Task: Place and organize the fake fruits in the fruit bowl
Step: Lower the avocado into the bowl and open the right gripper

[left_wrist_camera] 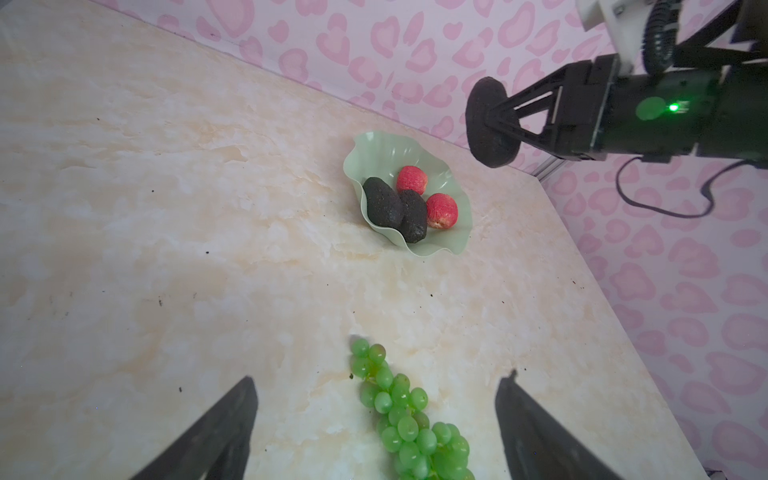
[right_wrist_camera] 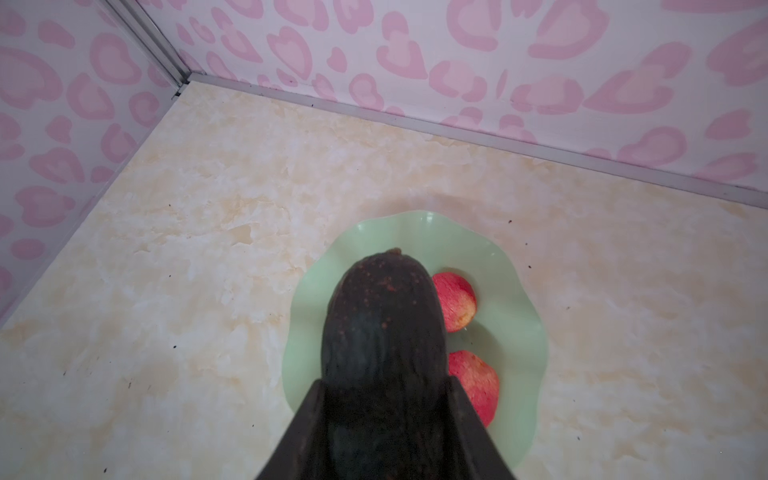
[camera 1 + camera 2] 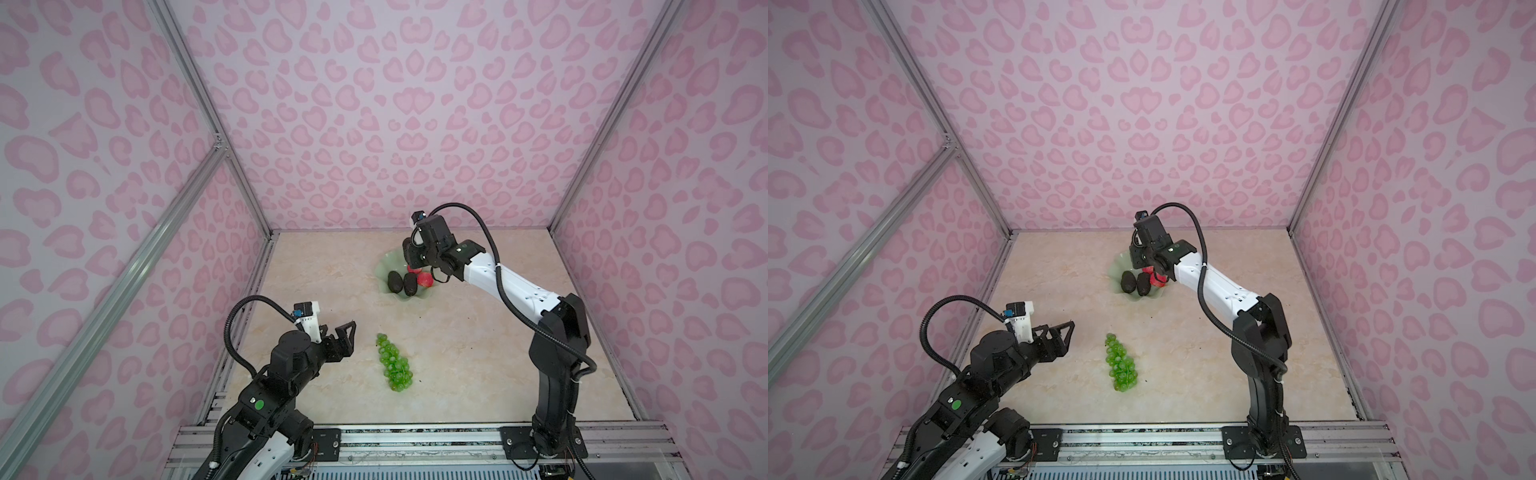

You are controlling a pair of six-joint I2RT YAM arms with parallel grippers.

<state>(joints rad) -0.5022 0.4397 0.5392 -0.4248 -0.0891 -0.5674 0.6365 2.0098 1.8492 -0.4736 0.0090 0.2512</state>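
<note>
Right jaws hold an avocado [image 2: 382, 324] over the bowl [image 2: 511, 291] (apples [image 2: 455, 301] inside); next, probably lower, release gently. Left jaws wide, grapes [image 3: 394, 363] waiting.

Left arm [image 3: 291, 361] is showing matte black rounded joint housings, a white plastic base shell [image 3: 266, 457] and a round green sticker [image 3: 259, 404]. Right arm [image 3: 561, 324] is showing black elbow and upright links plus a long white forearm shell [image 3: 511, 286] dotted with small dark holes. Ribbed black cable conduit [image 3: 227, 330] is arcing off each wrist. White camera bracket [image 3: 311, 322] with a blue-faced module is sitting on the left wrist. Left gripper [image 3: 348, 337] is showing black open-truss triangular fingers [image 1: 232, 428]. Small green light [image 1: 673, 107] is glowing on the right wrist housing. Black base plate [image 3: 513, 444] is carrying silver screws.
</note>
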